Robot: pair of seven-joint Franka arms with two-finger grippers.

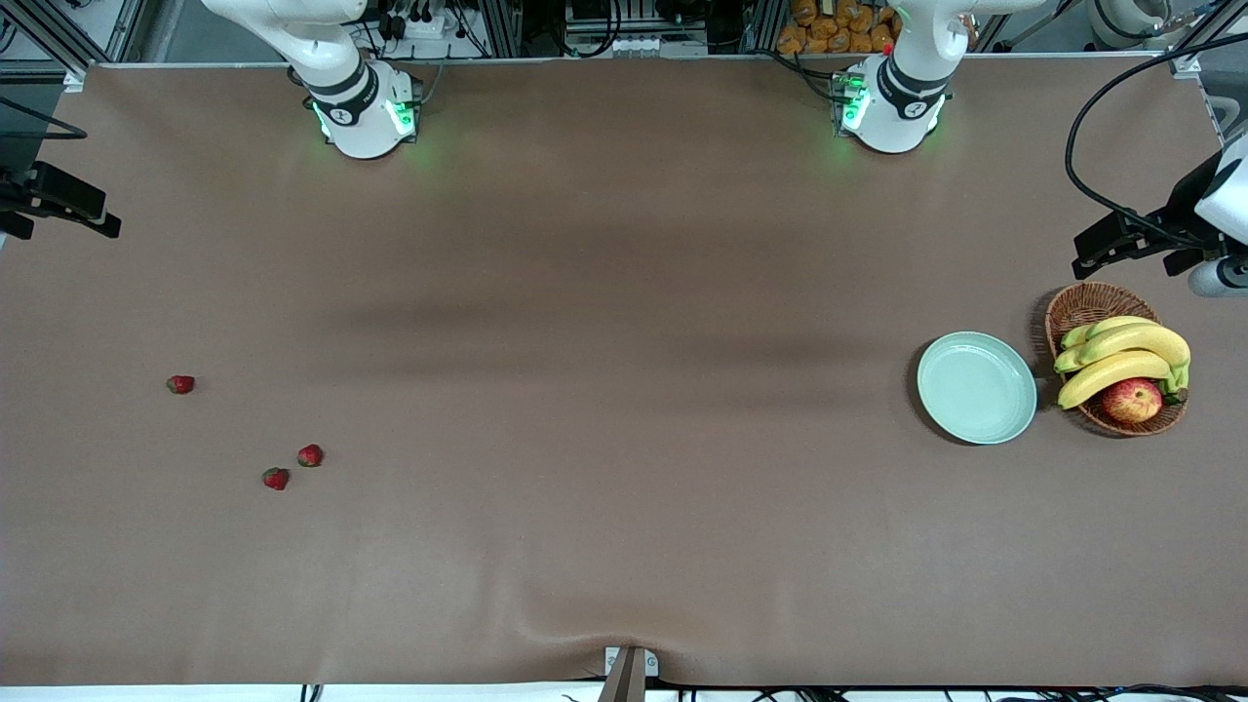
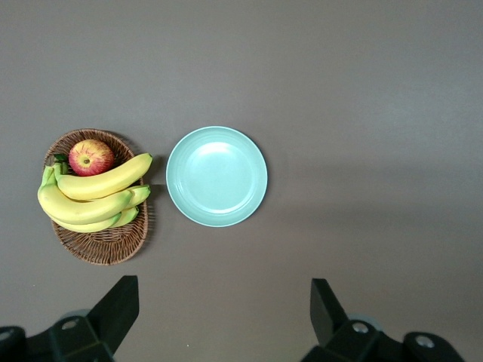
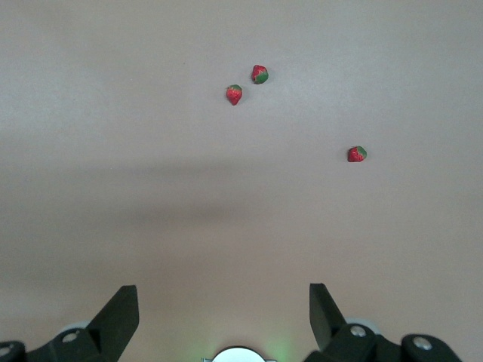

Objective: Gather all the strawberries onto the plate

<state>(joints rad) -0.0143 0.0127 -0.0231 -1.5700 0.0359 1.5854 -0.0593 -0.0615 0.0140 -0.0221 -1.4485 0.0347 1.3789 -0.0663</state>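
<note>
I see both arms cut off at the front view's edge; each wrist view crops its hand's fingers [image 2: 113, 309].

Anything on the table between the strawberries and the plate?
Nothing: in the front view only bare brown table runs from the strawberries to the plate. The basket sits past the plate.

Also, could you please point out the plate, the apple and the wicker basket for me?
plate [image 1: 976, 387]: front view, on its bare middle.
apple [image 1: 1131, 400]: front view, on its red skin.
wicker basket [image 2: 106, 243]: left wrist view, on its woven wall beside the bananas.
</note>
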